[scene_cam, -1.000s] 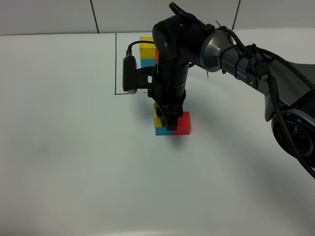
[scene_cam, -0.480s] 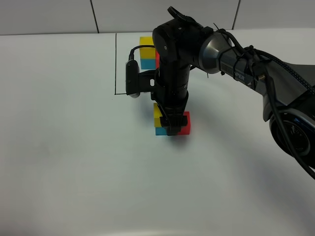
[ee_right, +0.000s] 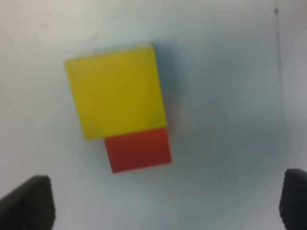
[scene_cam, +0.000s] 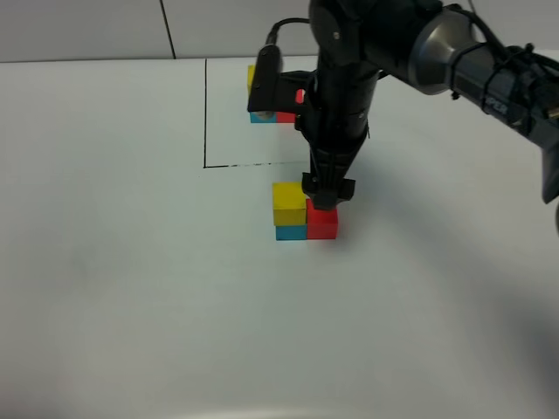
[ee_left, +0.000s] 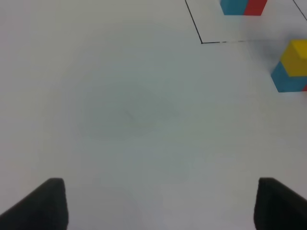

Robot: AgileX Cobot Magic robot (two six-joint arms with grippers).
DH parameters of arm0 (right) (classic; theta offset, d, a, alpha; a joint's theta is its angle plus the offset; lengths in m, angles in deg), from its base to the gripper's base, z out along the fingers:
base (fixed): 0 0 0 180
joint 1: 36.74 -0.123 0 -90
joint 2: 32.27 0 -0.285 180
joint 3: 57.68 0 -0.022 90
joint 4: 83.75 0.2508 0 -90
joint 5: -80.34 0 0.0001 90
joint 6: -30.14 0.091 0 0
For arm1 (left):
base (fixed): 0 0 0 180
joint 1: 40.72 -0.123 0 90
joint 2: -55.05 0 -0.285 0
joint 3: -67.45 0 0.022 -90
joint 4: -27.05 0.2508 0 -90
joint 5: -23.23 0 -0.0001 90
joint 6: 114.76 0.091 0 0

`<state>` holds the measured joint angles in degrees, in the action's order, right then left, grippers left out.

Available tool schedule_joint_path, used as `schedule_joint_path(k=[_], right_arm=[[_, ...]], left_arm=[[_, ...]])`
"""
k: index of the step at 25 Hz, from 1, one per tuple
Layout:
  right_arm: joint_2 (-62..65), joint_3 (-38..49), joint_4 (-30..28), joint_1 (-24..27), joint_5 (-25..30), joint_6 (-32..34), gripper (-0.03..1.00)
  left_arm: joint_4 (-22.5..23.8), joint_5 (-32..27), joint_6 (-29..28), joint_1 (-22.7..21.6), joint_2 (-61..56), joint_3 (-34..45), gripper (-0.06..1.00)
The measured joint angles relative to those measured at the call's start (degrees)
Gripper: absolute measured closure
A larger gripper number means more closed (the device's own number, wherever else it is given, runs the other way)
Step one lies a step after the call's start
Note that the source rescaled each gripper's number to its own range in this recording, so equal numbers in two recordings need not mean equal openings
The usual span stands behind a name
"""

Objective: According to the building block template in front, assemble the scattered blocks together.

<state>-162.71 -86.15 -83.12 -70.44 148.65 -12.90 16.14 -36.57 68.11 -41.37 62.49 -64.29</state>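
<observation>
The scattered blocks stand joined on the table: a yellow cube [scene_cam: 289, 202] sits on a cyan-blue cube [scene_cam: 290, 232], with a red cube [scene_cam: 322, 223] touching alongside. My right gripper [scene_cam: 325, 197] hangs just above the red cube, open and empty. The right wrist view looks down on the yellow cube [ee_right: 115, 96] and red cube [ee_right: 139, 151] between the spread fingertips [ee_right: 26, 203]. The building block template [scene_cam: 260, 115] sits at the back inside a black outline [scene_cam: 205, 113], partly hidden by my right arm. My left gripper [ee_left: 163, 206] is open and empty over bare table.
The white table [scene_cam: 131, 262] stretches left and forward of the blocks. The left wrist view shows the joined trio [ee_left: 290, 72] and the template [ee_left: 242, 5] at its far side. A tiled wall [scene_cam: 87, 26] runs behind the table.
My right gripper has opened and risen off the red cube, and the arm has swung back and right. The red cube stays against the cyan-blue one.
</observation>
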Motion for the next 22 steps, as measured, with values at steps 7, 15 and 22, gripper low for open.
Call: schedule_joint_path(k=[7,15,22], right_arm=[[11.44,20.86,0.18,6.84,-11.08,13.32,-0.01],[26.1,42.16,1.41,15.4,-19.22,25.11,-0.01],[32.56,49.19,1.3,19.06,-19.97,27.94,-0.01]], left_arm=[[0.0,0.0,0.0,0.0,0.0,0.0,-0.02],[0.0,0.0,0.0,0.0,0.0,0.0,-0.02],[0.0,0.0,0.0,0.0,0.0,0.0,-0.02]])
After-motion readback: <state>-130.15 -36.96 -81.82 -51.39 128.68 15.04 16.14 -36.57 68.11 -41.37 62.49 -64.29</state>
